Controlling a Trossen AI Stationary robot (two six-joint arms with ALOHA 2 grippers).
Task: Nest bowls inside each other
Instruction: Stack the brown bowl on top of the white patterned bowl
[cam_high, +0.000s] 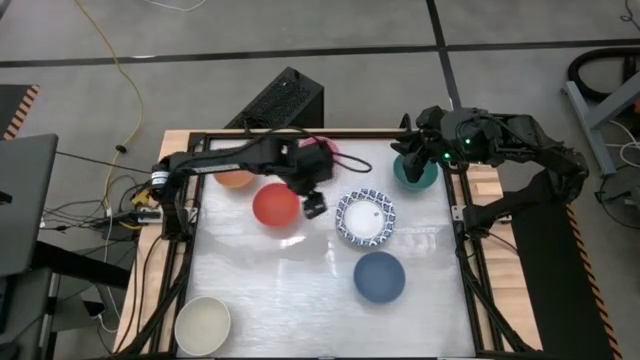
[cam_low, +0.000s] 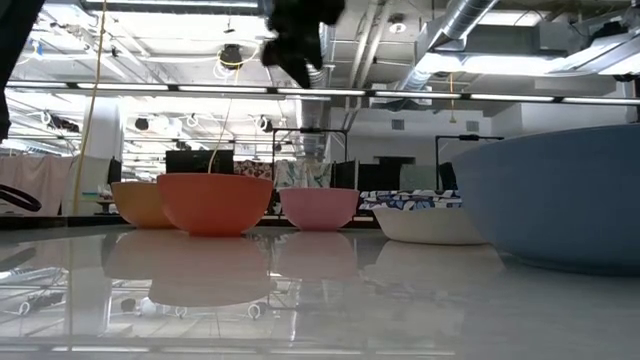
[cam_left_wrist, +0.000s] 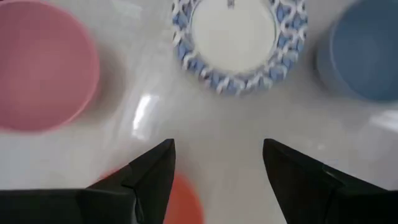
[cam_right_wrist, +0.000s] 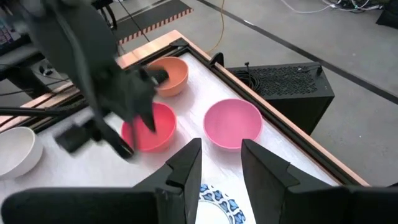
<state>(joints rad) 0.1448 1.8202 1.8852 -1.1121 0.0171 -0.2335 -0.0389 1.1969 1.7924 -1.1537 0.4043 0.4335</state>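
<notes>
Hovering with fingers spread beside the red bowl (cam_high: 275, 204), the left end effector (cam_high: 313, 203) grasps nothing; no writing is readable.

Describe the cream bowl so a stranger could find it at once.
Start at the table seen from above and go to its near left corner, far from both arms. The cream bowl sits there alone. It is plain and pale inside and out, unlike the blue-patterned white bowl at mid-table.

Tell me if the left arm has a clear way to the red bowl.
Probably yes: the left gripper hangs open right beside the red bowl, and nothing lies between them; the bowl sits empty and apart from the others.
</notes>
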